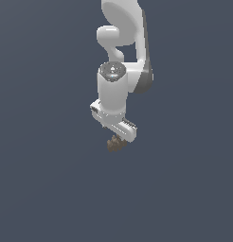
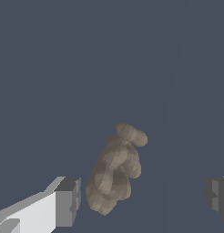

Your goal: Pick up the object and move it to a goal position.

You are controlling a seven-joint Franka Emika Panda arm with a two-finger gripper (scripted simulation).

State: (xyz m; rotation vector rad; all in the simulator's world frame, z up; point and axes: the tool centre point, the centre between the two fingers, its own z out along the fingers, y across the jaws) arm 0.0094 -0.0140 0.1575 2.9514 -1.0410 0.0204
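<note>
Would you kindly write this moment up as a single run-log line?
phase: pre-grasp | gripper: open, fingers either side of object, apart from it | object: not held, brown lumpy | goal: not visible

White arm reaching straight down, claw (image 2: 141, 200) spread wide

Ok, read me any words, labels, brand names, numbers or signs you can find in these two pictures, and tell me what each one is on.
None: no text, number or sign is readable in either view.
The white arm shows no label; the ring pattern on its round cap is too small to read as writing.
The gripper is unmarked.
The brown lumpy object is plain, and so is the dark grey background.
</note>
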